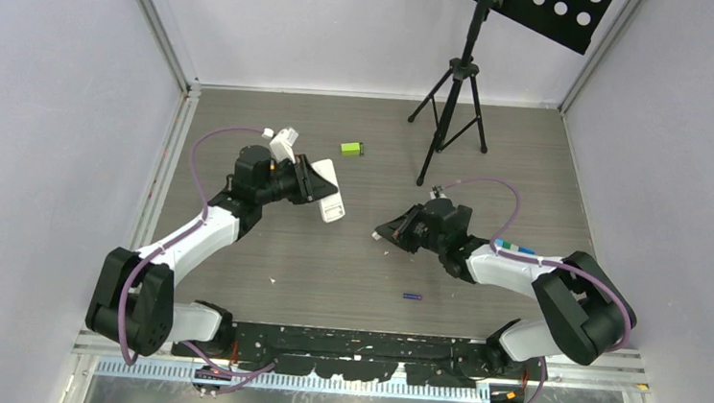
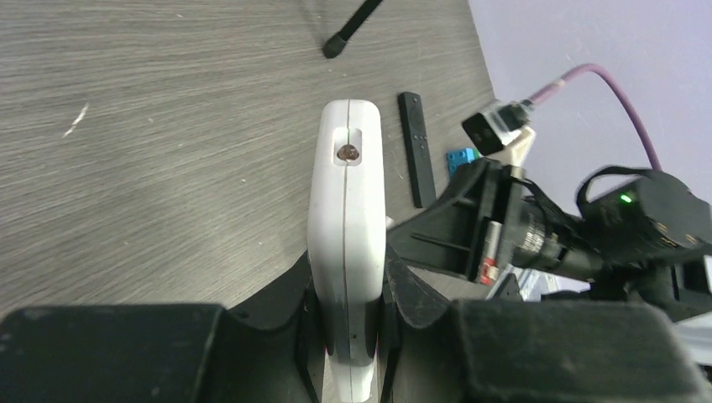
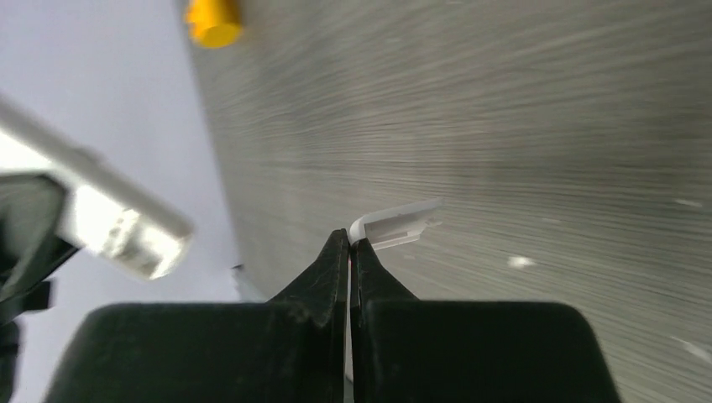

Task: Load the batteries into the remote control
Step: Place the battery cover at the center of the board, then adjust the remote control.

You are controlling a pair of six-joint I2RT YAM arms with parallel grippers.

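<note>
At mid-table (image 1: 329, 257), my left claw (image 2: 348, 287) is clenched on the white remote control (image 2: 346, 210), holding it by its broad front and back faces. My right claw (image 3: 350, 243) sits just to its right, pressed fully together, and a small white plastic sliver (image 3: 395, 225) touches its tips; I cannot tell whether it is pinched. The blue-purple battery (image 1: 411, 295) lies loose near the front edge, close to my right arm, and the green battery (image 1: 352, 148) lies beyond the remote control.
</note>
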